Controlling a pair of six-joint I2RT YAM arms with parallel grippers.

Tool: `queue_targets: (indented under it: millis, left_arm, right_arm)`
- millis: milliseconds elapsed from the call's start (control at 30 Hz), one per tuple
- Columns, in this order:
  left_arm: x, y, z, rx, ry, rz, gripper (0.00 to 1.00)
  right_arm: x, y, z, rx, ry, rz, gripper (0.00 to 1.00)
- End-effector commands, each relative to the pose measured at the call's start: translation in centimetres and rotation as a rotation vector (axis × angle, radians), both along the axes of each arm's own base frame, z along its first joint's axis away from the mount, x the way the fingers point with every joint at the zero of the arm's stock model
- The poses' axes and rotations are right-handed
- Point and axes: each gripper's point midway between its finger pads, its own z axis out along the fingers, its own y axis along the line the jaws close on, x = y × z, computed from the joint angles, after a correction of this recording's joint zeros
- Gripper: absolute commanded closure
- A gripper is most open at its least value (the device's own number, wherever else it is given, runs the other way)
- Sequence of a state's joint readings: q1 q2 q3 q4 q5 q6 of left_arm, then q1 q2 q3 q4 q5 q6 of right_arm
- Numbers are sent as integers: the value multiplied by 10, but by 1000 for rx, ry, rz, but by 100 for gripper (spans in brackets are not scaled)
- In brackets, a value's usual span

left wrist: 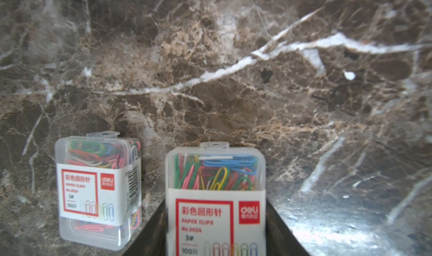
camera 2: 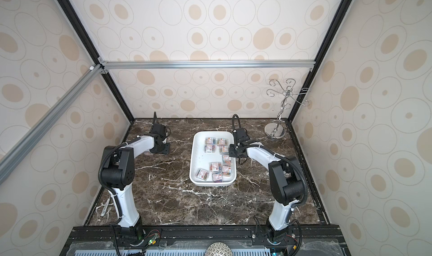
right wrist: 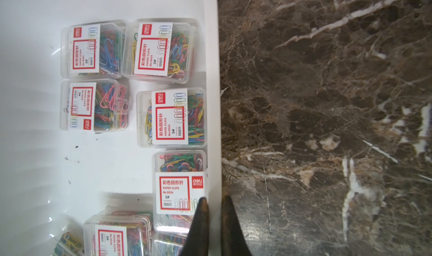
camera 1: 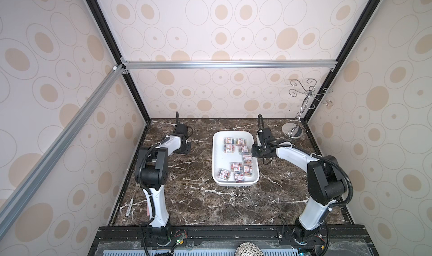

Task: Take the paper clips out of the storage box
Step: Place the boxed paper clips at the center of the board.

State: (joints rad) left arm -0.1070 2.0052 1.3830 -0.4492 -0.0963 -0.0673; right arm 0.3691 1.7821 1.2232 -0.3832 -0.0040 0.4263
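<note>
Mostly paper clips point(camera 1: 235, 166) inside the storage box point(camera 1: 219, 156)

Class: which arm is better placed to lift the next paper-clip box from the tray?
Right. The right gripper, shut, hangs at the tray rim beside a box; the left gripper holds another box over the table.
</note>
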Motion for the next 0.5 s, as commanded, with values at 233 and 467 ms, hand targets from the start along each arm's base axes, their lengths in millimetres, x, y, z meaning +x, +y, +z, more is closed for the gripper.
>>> queue_targets:
  millis: [233,467]
  left_arm:
    - [-5,7,-12,24,39,-17,51]
    - [-6,6,-15,21,50,-19,49]
  right_arm:
    - [-15,-5,-24,-27,95,-1,100]
    - [-15,-5,-24,-29,94,-1,100]
